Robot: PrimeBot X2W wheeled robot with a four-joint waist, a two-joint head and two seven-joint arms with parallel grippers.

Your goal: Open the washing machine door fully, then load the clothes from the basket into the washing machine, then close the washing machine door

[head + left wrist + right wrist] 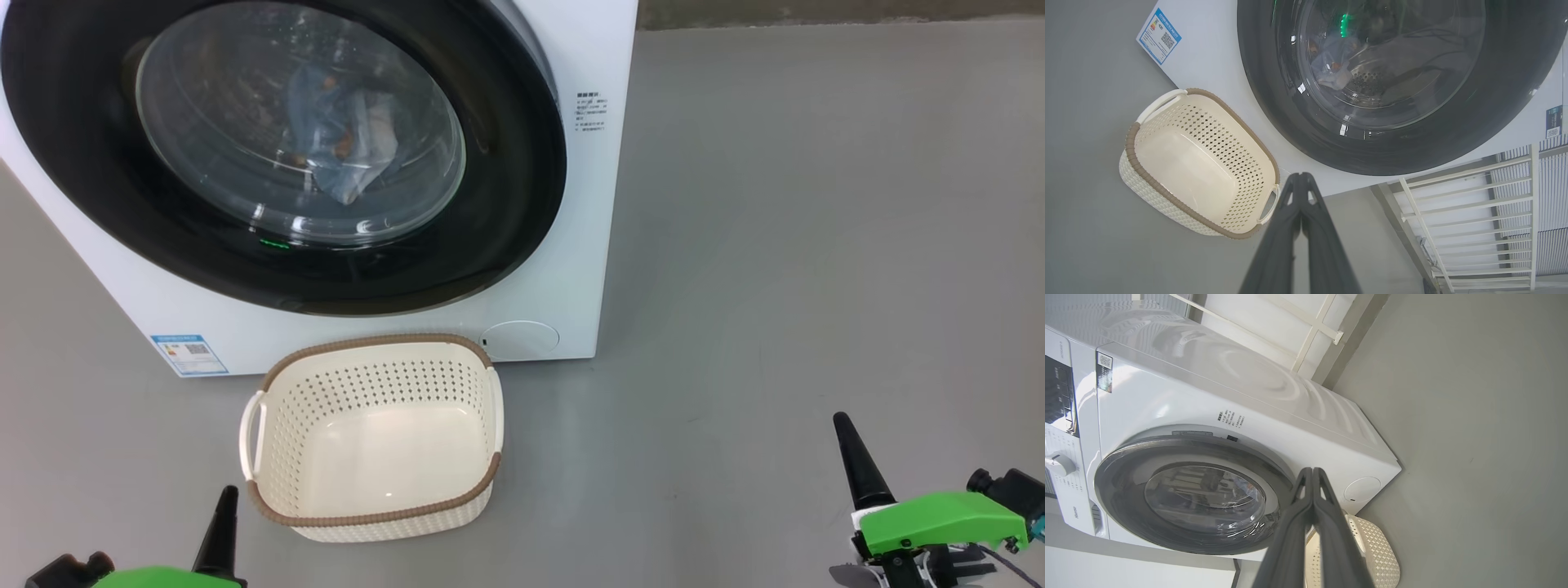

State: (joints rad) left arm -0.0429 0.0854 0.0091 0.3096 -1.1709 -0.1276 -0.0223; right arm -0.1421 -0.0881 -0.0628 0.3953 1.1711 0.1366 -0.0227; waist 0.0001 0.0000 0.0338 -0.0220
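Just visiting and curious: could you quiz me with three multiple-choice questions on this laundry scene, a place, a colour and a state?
1. Where is the cream-white perforated plastic basket? A) atop the machine B) on the grey floor before the big white washing machine C) inside the drum
2. Colour of the band on its rim? A) green B) brown C) red
3. The round glass door with the glossy black rim is: A) wide open B) removed C) closed
Answers: B, it sits on the floor below the door; B, the band is brown; C, the rim lies against the front, light blue clothes behind the glass.
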